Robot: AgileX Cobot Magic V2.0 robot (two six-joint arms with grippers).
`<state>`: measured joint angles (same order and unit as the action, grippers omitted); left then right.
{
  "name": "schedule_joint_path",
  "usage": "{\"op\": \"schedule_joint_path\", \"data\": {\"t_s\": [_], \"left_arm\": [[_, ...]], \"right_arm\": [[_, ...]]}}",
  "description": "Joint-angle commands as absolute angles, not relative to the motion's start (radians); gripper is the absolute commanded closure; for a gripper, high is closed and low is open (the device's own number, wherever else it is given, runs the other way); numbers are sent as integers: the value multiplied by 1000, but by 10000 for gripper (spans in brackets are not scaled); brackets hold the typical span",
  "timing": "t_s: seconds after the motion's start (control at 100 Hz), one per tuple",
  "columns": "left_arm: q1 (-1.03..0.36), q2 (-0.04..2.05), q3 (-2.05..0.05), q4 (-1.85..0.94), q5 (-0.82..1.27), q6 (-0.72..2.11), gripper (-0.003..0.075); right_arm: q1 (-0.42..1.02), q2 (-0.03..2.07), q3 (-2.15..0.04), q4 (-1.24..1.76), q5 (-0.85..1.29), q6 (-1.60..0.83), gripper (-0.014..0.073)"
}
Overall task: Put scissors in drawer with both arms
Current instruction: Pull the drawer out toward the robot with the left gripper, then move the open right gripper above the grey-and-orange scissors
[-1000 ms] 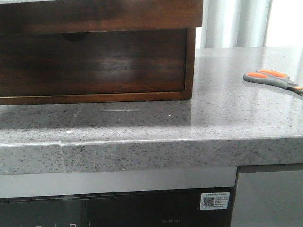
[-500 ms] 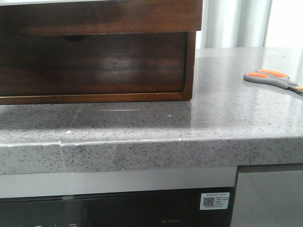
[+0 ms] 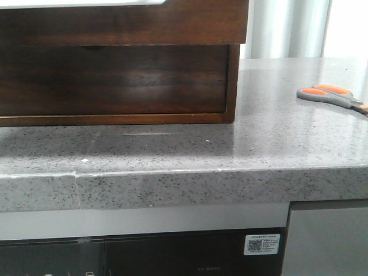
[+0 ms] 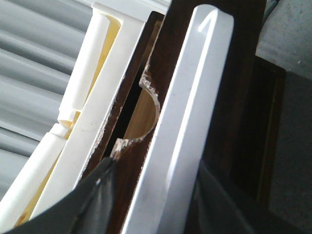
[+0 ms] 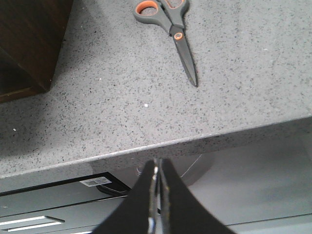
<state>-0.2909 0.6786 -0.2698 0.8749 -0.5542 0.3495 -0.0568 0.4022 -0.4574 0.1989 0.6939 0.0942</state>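
Note:
The scissors [image 3: 330, 95], with grey handles and orange-lined loops, lie flat on the grey counter at the far right; in the right wrist view they [image 5: 168, 24] lie closed, well beyond my fingers. The drawer [image 3: 144, 23], glossy dark brown with a white rim [image 3: 86, 3], juts out at the top of the wooden cabinet [image 3: 115, 80]. My left gripper [image 4: 156, 165] is closed across the drawer's white rim [image 4: 185, 126], one finger on each side. My right gripper [image 5: 157, 163] is shut and empty, hanging off the counter's front edge. Neither gripper shows in the front view.
A dark board with a half-round cutout [image 4: 146, 107] and cream-white parts [image 4: 87, 97] lie behind the rim. The speckled counter [image 3: 276, 144] ends in a thick front edge, with a dark appliance and its label [image 3: 261, 244] below. The cabinet's corner [image 5: 29, 39] stands left of the scissors.
The drawer front has come out toward me; its lower edge sits lower in the front view and its white rim now shows at the top. The scissors have not moved.

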Motion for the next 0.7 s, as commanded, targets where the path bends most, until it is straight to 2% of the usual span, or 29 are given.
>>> {"op": "schedule_joint_path", "data": {"t_s": [0.0,0.42,0.69], "left_arm": [[-292,674,-301,858,-639,275,390],[-292,674,-299,965,-651,228,391],[-292,672,-299,919,-782,182,391]], "right_arm": [[-56,418,-492,206,630,91,710],[-56,418,-492,206,624,91,710],[-56,418,-492,206,622,91,710]]}}
